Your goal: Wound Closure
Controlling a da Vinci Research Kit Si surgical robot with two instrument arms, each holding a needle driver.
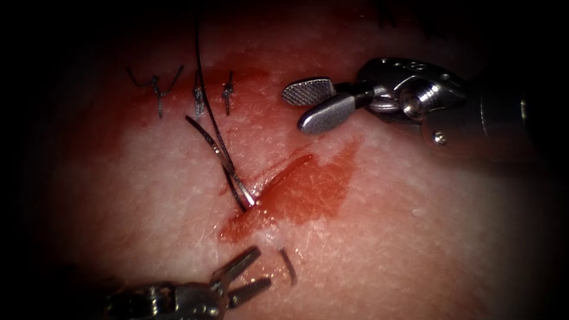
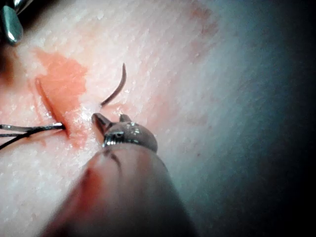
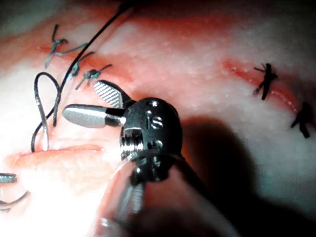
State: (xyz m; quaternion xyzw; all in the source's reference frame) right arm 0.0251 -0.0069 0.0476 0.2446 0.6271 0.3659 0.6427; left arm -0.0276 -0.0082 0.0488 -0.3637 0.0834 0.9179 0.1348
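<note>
The left tool (image 1: 252, 272) is nearest to the camera, at the bottom edge of the endoscope view, just below the lower end of the cut (image 1: 267, 192). Its two jaws are spread apart and they hold nothing. Just beside its upper jaw, a short curved piece of the needle (image 1: 288, 266) comes out of the tissue (image 1: 415, 237), on the right side of the cut; the other part of the needle is hidden in the tissue. In the left wrist view the same curved piece (image 2: 115, 91) stands up from the surface close to the jaws of this tool (image 2: 109, 120), not touching them. The thread (image 1: 216, 139) goes into the tissue at the left edge of the cut, near its lower end, as two strands that lie close together; one strand runs up and leaves the top of the endoscope view. Red fluid (image 1: 314, 186) lies in the cut and spreads to its right side. Above the cut there are three tied stitches (image 1: 198, 95) with short cut ends. The right tool (image 1: 308, 104) hovers over the tissue at the upper right, well apart from the needle and from the thread. Its jaws are wide open and empty, and the right wrist view (image 3: 91, 101) shows this also.
</note>
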